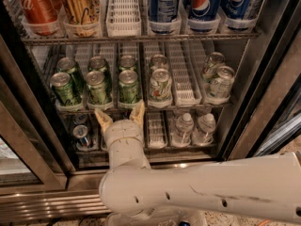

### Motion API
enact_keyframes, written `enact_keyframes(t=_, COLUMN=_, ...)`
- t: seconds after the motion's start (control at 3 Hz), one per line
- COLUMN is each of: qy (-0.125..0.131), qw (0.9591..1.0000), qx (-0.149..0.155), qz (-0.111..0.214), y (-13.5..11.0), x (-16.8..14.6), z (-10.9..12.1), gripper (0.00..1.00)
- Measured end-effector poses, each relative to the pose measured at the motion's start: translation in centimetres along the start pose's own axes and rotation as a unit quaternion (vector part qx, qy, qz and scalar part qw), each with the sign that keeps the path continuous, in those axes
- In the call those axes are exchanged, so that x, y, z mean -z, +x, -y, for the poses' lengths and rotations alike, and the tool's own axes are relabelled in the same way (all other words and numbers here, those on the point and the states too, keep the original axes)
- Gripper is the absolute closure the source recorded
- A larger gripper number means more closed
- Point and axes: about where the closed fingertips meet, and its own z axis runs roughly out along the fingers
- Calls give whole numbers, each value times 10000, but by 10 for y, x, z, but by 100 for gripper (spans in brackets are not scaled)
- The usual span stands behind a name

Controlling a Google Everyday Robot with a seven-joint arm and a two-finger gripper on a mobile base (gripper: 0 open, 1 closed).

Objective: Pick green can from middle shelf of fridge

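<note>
The green can [128, 86] closest to the gripper [120, 117] stands upright at the front of its lane on the middle shelf [181, 55] of the fridge [263, 74]. It is the 3rd from the left of 3 front green cans, each with another behind it. A full soda can is likely fairly heavy for its size and rigid while sealed, but thin-walled, smooth and probably slick from the cold. I would take it around the middle of the body, 1 finger on each side, firm enough not to slip yet not enough to dent, keeping clear of the rim and pull-tab. Its left neighbour stands just beside it, so a finger has little room to slide in on that side. The gripper sits below the shelf's front edge, under the gap between the 2nd and 3rd front cans. Its 2 fingers [102, 119] are spread wide in a V and hold nothing. The white arm [211, 187] reaches in from the lower right. On the same shelf, the next lane to the right holds 2 paler white-and-green cans [161, 84], then comes an empty lane [184, 89], then 2 silver-white cans [221, 81]. The top shelf carries red cans [35, 6], gold cans [80, 4], an empty white tray [123, 8] and blue Pepsi cans [204, 4]. The bottom shelf holds silver cans [82, 135] at the left and small bottles [183, 126] at the right.
</note>
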Motion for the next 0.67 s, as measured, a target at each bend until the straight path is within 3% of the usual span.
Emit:
enact_keyframes(t=0.33, qy=123, qw=9997, qx=155, qz=174, y=-5, x=-5, z=5, gripper=30)
enact_keyframes(t=0.67, qy=354, qw=9983, qx=352, qz=308, y=-9, x=-11, z=16, gripper=24)
